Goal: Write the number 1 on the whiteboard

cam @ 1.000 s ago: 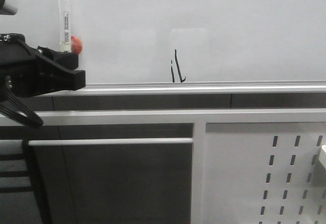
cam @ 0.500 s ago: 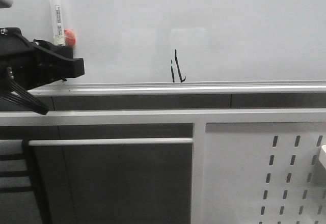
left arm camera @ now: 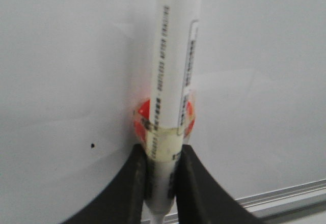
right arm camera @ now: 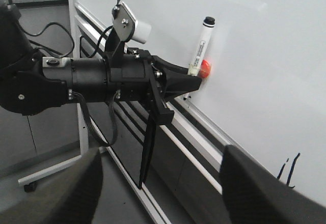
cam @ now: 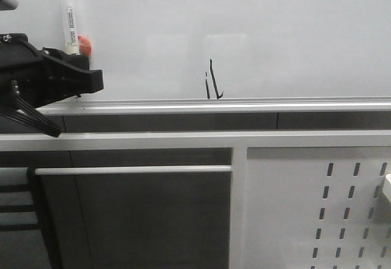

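Though small against the wide, glossy pale grey whiteboard [cam: 293, 43], the number 1 [cam: 212, 81] reads clearly: thin black strokes, a tall upright line ending in a hooked foot, with a shorter upright stroke just beside it on the left. Sits low on the board, just above the silver aluminium rail [cam: 244, 105], near the middle of the front view. Seen again at the far lower corner of the right wrist view as two slim dark marks [right arm camera: 288, 169].

Well apart from it, toward the left edge, left gripper [cam: 79, 67] clamped around the lower end of a white marker [cam: 69, 18], black cap uppermost, barrel upright against the board. Fingers [left arm camera: 132, 183] pressed on either side of the barrel [left arm camera: 170, 81], a red round piece [left arm camera: 145, 113] directly behind it. Tiny black speck [left arm camera: 92, 145] on the board nearby.

Right gripper [right arm camera: 163, 193] spread wide, dark fingers [right arm camera: 66, 193] well apart, nothing between them.
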{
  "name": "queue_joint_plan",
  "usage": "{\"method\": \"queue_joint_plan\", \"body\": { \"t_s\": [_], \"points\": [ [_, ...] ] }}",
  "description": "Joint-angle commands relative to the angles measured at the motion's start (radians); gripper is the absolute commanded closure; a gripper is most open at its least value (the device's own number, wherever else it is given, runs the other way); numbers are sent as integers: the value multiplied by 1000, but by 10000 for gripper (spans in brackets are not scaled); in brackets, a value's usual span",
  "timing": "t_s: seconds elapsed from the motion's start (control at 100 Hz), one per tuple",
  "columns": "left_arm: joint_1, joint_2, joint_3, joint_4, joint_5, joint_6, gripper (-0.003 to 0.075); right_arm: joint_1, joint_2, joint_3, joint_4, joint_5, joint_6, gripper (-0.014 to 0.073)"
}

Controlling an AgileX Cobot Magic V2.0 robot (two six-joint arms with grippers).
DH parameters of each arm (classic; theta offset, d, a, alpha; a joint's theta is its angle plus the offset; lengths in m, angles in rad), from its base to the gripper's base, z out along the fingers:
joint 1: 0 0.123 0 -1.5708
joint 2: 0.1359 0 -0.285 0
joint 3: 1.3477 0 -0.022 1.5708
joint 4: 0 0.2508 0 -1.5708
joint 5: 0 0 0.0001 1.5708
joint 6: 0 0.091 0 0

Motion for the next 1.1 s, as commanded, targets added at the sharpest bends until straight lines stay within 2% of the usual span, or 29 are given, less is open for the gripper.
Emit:
{"method": "queue_joint_plan", "body": {
  "t_s": [0.0,0.37,0.66,0.96,1.09],
  "points": [
    [-7,-34,-31,-5,-222,-10,741,-3,-19,-36,-17,-21,-5,148],
    [-7,-34,-7,5,-222,-10,732,-3,-19,-36,-16,-21,-5,148],
    [-7,-34,-7,22,-222,-10,537,-3,-19,-36,-15,-21,-5,148],
    [-7,-34,-7,22,-222,-10,465,-3,-19,-36,-14,-21,-5,148],
    [-7,-34,-7,22,-222,-10,387,-3,-19,-36,-14,-21,-5,148]
  ]
}}
